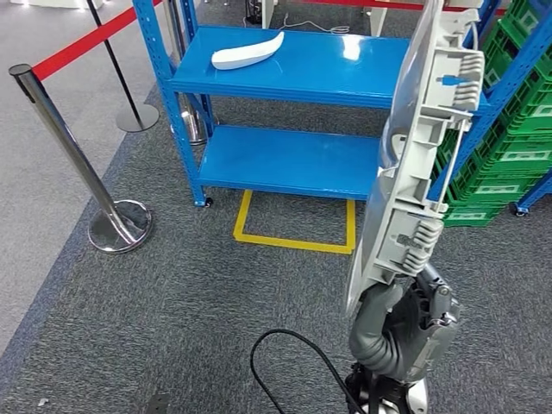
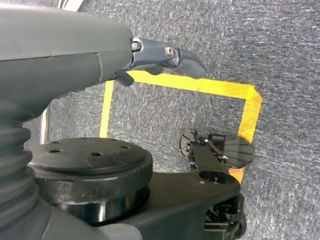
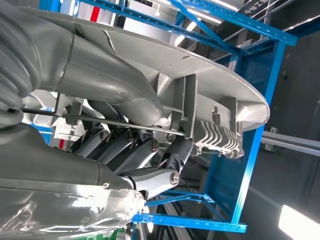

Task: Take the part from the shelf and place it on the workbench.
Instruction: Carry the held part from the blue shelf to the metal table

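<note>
The right hand (image 1: 407, 323) grips the long grey ribbed plastic part (image 1: 417, 147) by its lower end, its long axis rising nearly upright. The left hand (image 2: 166, 57) hangs low over the carpet, holding nothing, fingers loosely extended. No tabletop is in sight, so the carrying falls to the right arm.

No text, label, brand, number or sign can be read in any of the pictures. White marks are seen on the fronts of the green crates (image 1: 521, 155) in the head view, but they are too small and blurred to be made out. In the right wrist view, faint white characters are printed on a dark sign (image 3: 260, 6), too small to be read.
</note>
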Tool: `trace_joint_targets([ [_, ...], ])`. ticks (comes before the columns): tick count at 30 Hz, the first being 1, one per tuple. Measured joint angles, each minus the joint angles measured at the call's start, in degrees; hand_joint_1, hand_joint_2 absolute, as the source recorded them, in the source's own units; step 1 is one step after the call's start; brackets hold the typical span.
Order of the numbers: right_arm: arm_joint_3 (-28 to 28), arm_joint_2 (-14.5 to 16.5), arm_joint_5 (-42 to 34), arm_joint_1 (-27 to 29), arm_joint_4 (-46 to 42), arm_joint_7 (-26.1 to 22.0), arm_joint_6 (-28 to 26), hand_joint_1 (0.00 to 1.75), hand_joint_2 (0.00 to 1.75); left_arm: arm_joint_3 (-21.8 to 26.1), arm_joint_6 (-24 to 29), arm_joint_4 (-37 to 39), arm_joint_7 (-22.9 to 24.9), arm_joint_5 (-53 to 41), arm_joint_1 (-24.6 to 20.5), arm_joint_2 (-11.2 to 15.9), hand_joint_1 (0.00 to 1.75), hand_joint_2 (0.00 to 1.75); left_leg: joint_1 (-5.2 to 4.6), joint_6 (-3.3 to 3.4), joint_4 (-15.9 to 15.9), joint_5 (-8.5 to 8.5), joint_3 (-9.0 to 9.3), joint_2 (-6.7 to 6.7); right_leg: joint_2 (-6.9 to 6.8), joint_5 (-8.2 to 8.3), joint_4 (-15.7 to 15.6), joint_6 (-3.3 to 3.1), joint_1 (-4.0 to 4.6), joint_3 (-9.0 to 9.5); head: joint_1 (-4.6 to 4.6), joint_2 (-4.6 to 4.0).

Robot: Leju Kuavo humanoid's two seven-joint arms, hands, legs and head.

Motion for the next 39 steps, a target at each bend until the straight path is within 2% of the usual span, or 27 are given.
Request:
trace_joint_targets([
  [1,-0.04,0.0,-0.01,0.04,0.01,-0.01,0.0,1.75,1.75,0.0,0.01,0.0,0.0,0.0,0.02,0.01,0.0,1.75,-0.03,0.0,0.01,0.0,0.03,0.0,0.0,0.69,-0.16,-0.08,0.0,0.17,0.02,-0.01],
  [2,-0.07,0.0,0.0,0.07,0.01,-0.01,0.0,1.75,1.75,0.0,0.01,0.0,0.0,0.0,0.03,0.01,0.0,1.75,-0.04,-0.01,0.01,-0.01,0.09,-0.02,0.0,2.26,-2.55,-0.22,0.0,1.45,0.02,-0.01],
  [4,-0.09,0.01,0.01,0.07,-0.01,-0.03,0.0,1.75,1.75,0.0,0.01,0.0,0.0,0.0,0.02,0.0,0.0,1.75,-0.17,-0.21,0.1,-0.07,0.16,-0.08,-0.04,5.5,-10.17,-0.54,0.03,5.45,0.04,-0.02],
  [5,-0.09,0.05,0.02,0.06,-0.01,-0.04,0.0,1.75,1.75,0.0,0.01,0.0,0.0,0.0,0.0,0.01,0.0,1.75,-0.29,-0.45,0.19,-0.07,0.1,-0.11,-0.01,6.34,-13.13,-0.72,0.04,6.98,-0.01,-0.01],
  [6,-0.1,0.09,0.01,0.07,-0.01,-0.05,0.0,1.75,1.75,0.0,0.01,0.0,0.0,0.0,0.0,0.03,0.0,1.75,-0.4,-0.76,0.25,-0.03,-0.02,-0.12,0.05,6.61,-14.77,-0.91,0.07,7.75,-0.04,-0.02],
  [9,-0.15,0.2,-0.07,0.13,-0.01,-0.04,0.0,1.75,1.75,0.0,0.01,0.0,0.0,0.0,-0.02,0.07,0.0,1.75,-0.35,-1.69,0.27,0.06,-0.3,-0.1,0.23,6.73,-15.37,-1.75,0.1,7.7,-0.09,-0.02],
  [10,-0.16,0.25,-0.18,0.11,-0.01,0.02,0.0,1.75,1.75,0.01,0.0,0.0,0.0,0.01,-0.03,0.07,0.0,1.75,-0.32,-2.0,0.88,-0.51,-0.6,-0.09,0.2,6.84,-15.46,-2.06,0.01,7.69,-0.21,-0.02],
  [12,-0.16,0.31,-0.59,0.05,-0.01,0.36,0.0,1.75,1.75,0.02,-0.05,0.0,0.0,0.11,-0.04,0.07,0.0,1.75,-0.24,-2.56,5.36,-3.39,-2.67,-0.05,0.15,7.01,-15.6,-2.54,-0.18,7.68,-0.48,-0.02],
  [14,-0.15,0.31,-1.13,0.01,0.05,0.99,0.01,1.75,1.75,0.04,-0.15,0.0,0.0,0.23,-0.03,0.08,0.0,1.75,-0.17,-2.94,12.77,-6.75,-6.22,-0.04,0.29,7.06,-15.58,-2.76,-0.18,7.53,-0.65,-0.02],
  [15,-0.15,0.31,-1.39,0.01,0.11,1.29,0.01,1.75,1.75,0.05,-0.23,0.0,0.01,0.24,-0.01,0.08,0.0,1.75,-0.16,-3.02,15.25,-7.35,-7.43,-0.03,0.51,7.08,-15.58,-2.78,-0.17,7.47,-0.66,-0.01],
  [16,-0.15,0.31,-1.62,0.0,0.16,1.55,0.01,1.75,1.75,0.05,-0.29,0.0,0.14,0.18,-0.01,0.08,0.0,1.75,-0.15,-3.01,15.73,-6.83,-7.68,-0.04,0.84,7.12,-15.57,-2.76,-0.17,7.44,-0.66,-0.01],
  [17,-0.15,0.31,-1.86,-0.02,0.19,1.75,0.01,1.75,1.75,0.05,-0.33,0.0,0.44,0.05,-0.01,0.1,0.0,1.75,-0.15,-2.92,14.06,-5.33,-6.85,-0.09,1.27,7.16,-15.56,-2.7,-0.18,7.43,-0.66,-0.01],
  [18,-0.15,0.31,-2.07,-0.06,0.21,1.94,0.01,1.75,1.75,0.05,-0.31,0.0,0.89,-0.11,-0.01,0.13,0.0,1.75,-0.12,-2.78,10.81,-3.35,-5.14,-0.42,1.78,7.23,-15.56,-2.59,-0.2,7.44,-0.67,-0.01],
  [20,-0.13,0.31,-2.4,-0.18,0.21,2.22,0.01,1.75,1.75,0.04,-0.12,0.0,1.88,-0.34,-0.01,0.17,0.0,1.75,0.07,-2.4,3.65,-0.67,-1.47,-2.12,2.84,7.36,-15.4,-2.21,-0.04,7.22,-0.67,-0.02],
  [22,-0.11,0.31,-2.56,-0.26,0.21,2.32,0.01,1.75,1.75,0.04,0.05,0.0,2.43,-0.37,-0.03,0.19,0.0,1.75,0.15,-1.94,0.5,-0.44,0.03,-3.17,3.79,7.62,-15.42,-1.59,0.02,6.79,-0.68,-0.01],
  [24,-0.11,0.31,-2.7,-0.27,0.21,2.38,0.0,1.75,1.75,0.04,0.09,0.0,2.63,-0.36,-0.05,0.15,0.0,1.75,0.14,-1.25,0.14,-0.39,0.09,-2.32,4.35,7.85,-15.61,-0.89,-0.16,6.37,-0.69,-0.01],
  [26,-0.11,0.3,-2.8,-0.3,0.21,2.44,0.0,1.75,1.75,0.04,0.12,0.0,2.67,-0.36,-0.07,0.09,0.0,1.75,0.23,-0.48,-0.1,-0.19,0.15,-1.23,2.98,6.5,-13.69,-0.32,-0.15,5.3,-0.32,-0.01],
  [28,-0.11,0.28,-2.82,-0.34,0.21,2.44,0.0,1.75,1.75,0.05,0.14,0.0,2.67,-0.36,0.0,0.08,0.0,1.75,0.17,-0.04,-0.15,-0.2,0.16,-0.11,0.92,3.0,-7.41,0.05,-0.1,2.48,0.09,0.0],
  [29,-0.11,0.28,-2.83,-0.34,0.21,2.44,0.0,1.75,1.75,0.06,0.14,0.0,2.67,-0.36,0.08,0.1,0.0,1.75,0.1,0.05,-0.14,-0.22,0.16,0.52,0.44,1.3,-3.58,0.17,-0.11,0.73,0.12,0.0],
  [30,-0.11,0.27,-2.85,-0.33,0.22,2.45,0.0,1.75,1.75,0.07,0.14,0.0,2.67,-0.35,0.14,0.11,0.0,1.75,0.05,0.08,-0.13,-0.26,0.18,1.17,0.19,0.39,-0.74,0.24,-0.12,-0.55,0.1,-0.01],
  [31,-0.11,0.27,-2.87,-0.33,0.23,2.46,0.0,1.75,1.75,0.08,0.14,0.0,2.67,-0.35,0.17,0.13,0.0,1.75,0.02,0.07,-0.12,-0.3,0.23,1.8,0.02,0.54,0.21,0.27,-0.11,-0.93,0.1,-0.01],
  [32,-0.11,0.26,-2.89,-0.32,0.25,2.46,0.0,1.75,1.75,0.08,0.14,0.0,2.67,-0.35,0.16,0.13,0.0,1.75,0.0,0.02,-0.11,-0.38,0.34,2.41,-0.19,1.74,-1.11,0.24,-0.11,-0.15,0.1,-0.01],
  [33,-0.11,0.26,-2.89,-0.32,0.25,2.47,0.0,1.75,1.75,0.08,0.14,0.0,2.67,-0.34,0.14,0.11,0.0,1.75,0.0,-0.08,-0.1,-0.5,0.51,2.98,-0.79,3.64,-4.45,0.16,-0.1,1.65,0.11,-0.02],
  [35,-0.1,0.27,-2.87,-0.37,0.25,2.47,0.0,1.75,1.75,0.09,0.14,0.0,2.66,-0.33,0.13,0.1,0.0,1.75,-0.24,-0.5,0.03,-0.87,0.88,3.96,-3.25,6.41,-11.91,-0.19,0.12,5.61,0.12,-0.01],
  [36,-0.1,0.27,-2.86,-0.41,0.25,2.47,0.0,1.75,1.75,0.09,0.15,0.0,2.66,-0.3,0.14,0.11,0.0,1.75,-0.43,-0.79,0.1,-1.01,1.01,4.4,-4.08,6.99,-14.17,-0.52,0.25,6.75,0.1,-0.02],
  [37,-0.09,0.28,-2.85,-0.42,0.26,2.47,0.0,1.75,1.75,0.09,0.16,0.0,2.65,-0.26,0.15,0.14,0.0,1.75,-0.61,-1.06,0.13,-1.08,1.09,4.88,-4.34,7.01,-15.04,-0.9,0.41,7.09,0.07,-0.01],
  [39,-0.09,0.28,-2.84,-0.4,0.26,2.47,0.0,1.75,1.75,0.1,0.17,0.0,2.61,-0.18,0.08,0.15,0.0,1.75,-0.67,-1.59,0.07,-1.16,1.2,5.93,-2.91,7.23,-15.15,-1.72,0.46,6.82,0.06,-0.01],
])
